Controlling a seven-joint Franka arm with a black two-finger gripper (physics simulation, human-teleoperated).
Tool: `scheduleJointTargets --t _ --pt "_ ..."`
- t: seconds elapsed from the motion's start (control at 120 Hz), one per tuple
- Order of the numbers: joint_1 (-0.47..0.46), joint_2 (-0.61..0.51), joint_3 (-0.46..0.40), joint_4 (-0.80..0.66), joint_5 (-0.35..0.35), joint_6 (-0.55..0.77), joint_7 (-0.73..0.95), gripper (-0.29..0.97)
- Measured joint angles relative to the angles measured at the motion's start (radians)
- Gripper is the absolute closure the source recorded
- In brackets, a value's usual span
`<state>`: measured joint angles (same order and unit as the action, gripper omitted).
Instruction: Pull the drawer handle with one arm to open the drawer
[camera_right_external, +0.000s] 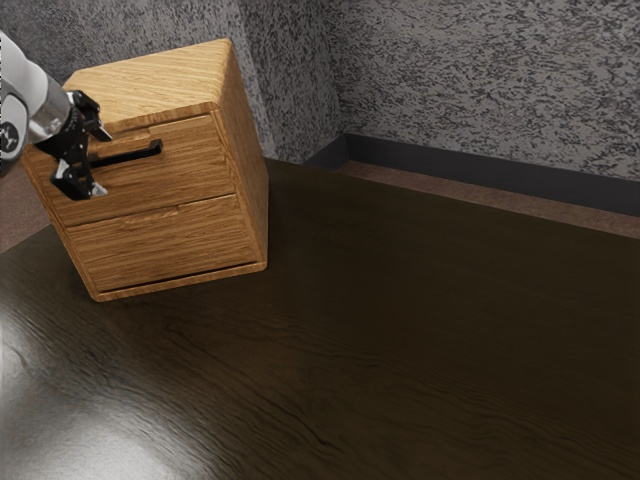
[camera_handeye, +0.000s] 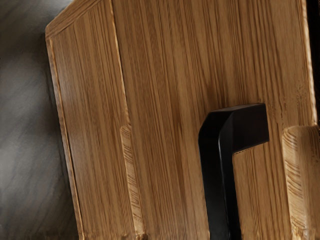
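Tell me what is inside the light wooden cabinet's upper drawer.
Its contents are hidden behind the wooden drawer front. On that front sits a black bar handle, the black two-finger gripper open around it.

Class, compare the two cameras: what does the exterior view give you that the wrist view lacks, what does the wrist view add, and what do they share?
Exterior view: the wooden cabinet with its top and side, the grey wall, and the end effector with open fingers either side of the black handle. Wrist view: a close look at the handle's bent end standing off the wood. Both: the handle and the top drawer front.
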<state>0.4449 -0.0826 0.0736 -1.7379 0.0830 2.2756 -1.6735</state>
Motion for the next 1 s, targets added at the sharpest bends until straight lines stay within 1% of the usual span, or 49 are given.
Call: scheduleJointTargets --t 0.067,0.125,0.333,0.458,0.725,0.833,1.0 --pt "-0.041 -0.009 0.013 -0.009 0.001 0.002 0.0 0.0" --pt "-0.058 -0.005 0.018 -0.009 0.0 0.004 0.0 0.0" --pt "-0.041 0.014 0.023 -0.003 -0.002 0.018 0.001 0.0" --pt "-0.046 0.046 0.023 0.022 -0.002 0.024 0.001 0.0" --pt "-0.054 0.059 0.022 0.024 -0.004 0.036 0.002 0.0" --pt "-0.053 0.06 0.022 0.023 -0.006 0.04 0.001 0.06" --pt "-0.052 0.059 0.024 0.024 -0.008 0.042 0.0 0.28"
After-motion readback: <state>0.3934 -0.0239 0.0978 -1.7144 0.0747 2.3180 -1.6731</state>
